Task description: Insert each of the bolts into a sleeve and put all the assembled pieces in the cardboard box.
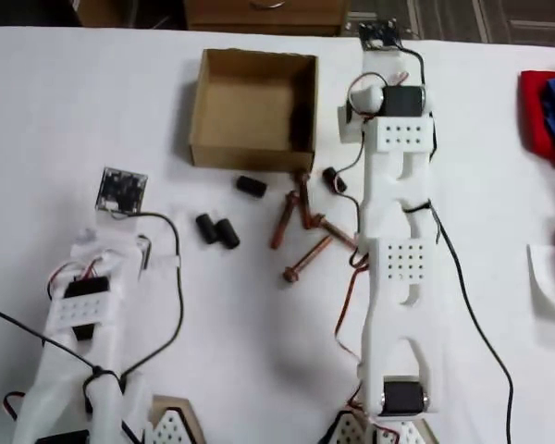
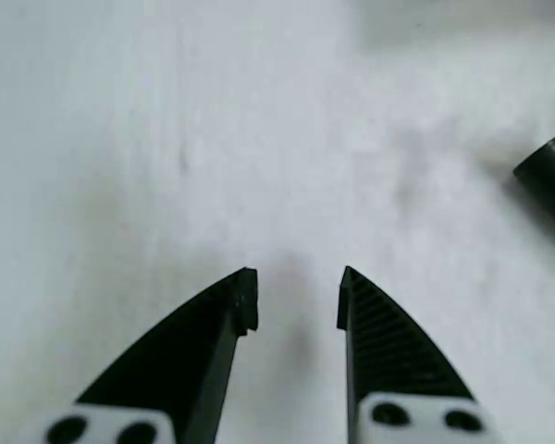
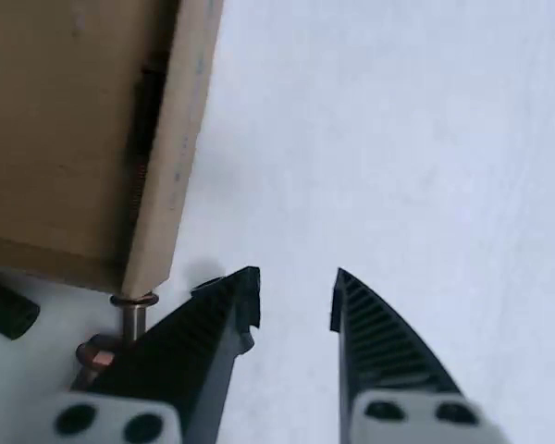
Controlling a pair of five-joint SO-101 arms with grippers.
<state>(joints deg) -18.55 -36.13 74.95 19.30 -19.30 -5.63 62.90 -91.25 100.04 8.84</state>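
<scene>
Both half-open, empty | left gripper over bare table near a sleeve | right gripper at cardboard box corner, bolts piled just beside | I'd take the outlying bolt mid-shank, plain end clear for the sleeve.
</scene>
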